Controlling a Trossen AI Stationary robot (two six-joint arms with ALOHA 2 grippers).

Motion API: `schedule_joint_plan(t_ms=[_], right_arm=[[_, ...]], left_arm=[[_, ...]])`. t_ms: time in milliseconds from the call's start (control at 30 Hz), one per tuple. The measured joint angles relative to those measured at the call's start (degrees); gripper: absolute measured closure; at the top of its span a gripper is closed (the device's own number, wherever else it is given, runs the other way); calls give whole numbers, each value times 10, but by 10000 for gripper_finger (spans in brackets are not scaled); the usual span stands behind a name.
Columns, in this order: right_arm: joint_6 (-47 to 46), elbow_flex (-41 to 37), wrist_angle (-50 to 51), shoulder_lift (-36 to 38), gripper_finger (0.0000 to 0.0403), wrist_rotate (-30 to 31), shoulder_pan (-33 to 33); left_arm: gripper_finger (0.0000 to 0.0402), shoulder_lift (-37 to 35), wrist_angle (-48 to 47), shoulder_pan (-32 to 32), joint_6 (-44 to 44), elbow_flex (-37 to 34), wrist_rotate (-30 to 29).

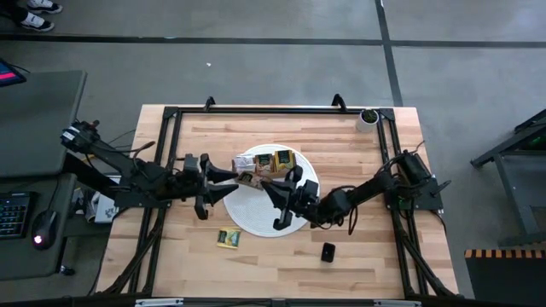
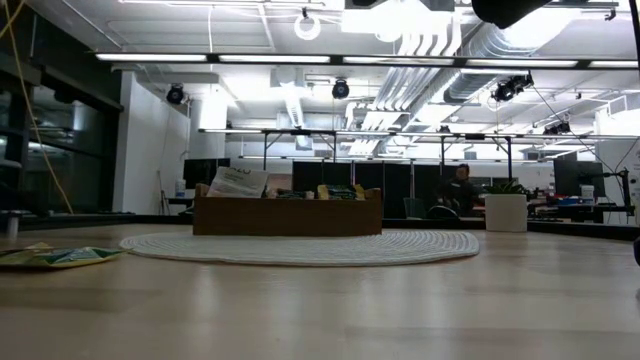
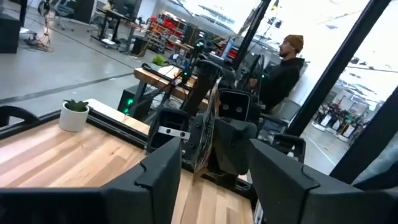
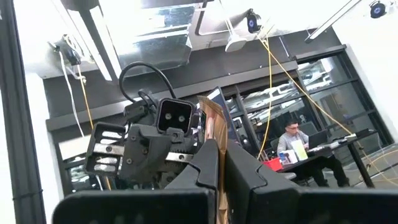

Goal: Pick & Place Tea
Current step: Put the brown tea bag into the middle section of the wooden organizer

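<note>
Tea is what you are moving. From above, a wooden box (image 1: 277,161) sits at the 12 o'clock edge of a round white mat (image 1: 256,213), with tea packets (image 1: 283,159) in it. One more green packet (image 1: 228,239) lies on the table at 7 o'clock from the mat. The left gripper (image 1: 237,176) and the right gripper (image 1: 266,185) meet nose to nose just below the box, with a small brown packet (image 1: 248,178) between them. A black object (image 1: 328,251) and a little plant pot (image 1: 368,118) stay out of the way.

From the table top, you see the box on the mat and the green packet lying flat at 9 o'clock.

From the left wrist, the fingers (image 3: 163,167) stand apart, so that claw holds nothing.

From the right wrist, the fingers (image 4: 208,165) are pinched tight on the thin brown packet.

I think this is a hand-over. Keep the right claw's pinch firm, move slowly, and only let go once the left claw has closed on the packet.
</note>
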State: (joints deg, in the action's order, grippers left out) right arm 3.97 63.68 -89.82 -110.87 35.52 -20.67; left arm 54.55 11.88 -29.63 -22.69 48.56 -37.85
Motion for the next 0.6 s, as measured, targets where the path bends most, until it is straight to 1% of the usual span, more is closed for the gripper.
schedule_joint_plan(t_ms=[233, 600], right_arm=[[-19, 0, 3, 0, 400, -16, 0], [-27, 0, 9, 0, 400, -21, -4]], left_arm=[[218, 17, 4, 0, 6, 0, 10], [218, 44, 12, 0, 7, 0, 8]])
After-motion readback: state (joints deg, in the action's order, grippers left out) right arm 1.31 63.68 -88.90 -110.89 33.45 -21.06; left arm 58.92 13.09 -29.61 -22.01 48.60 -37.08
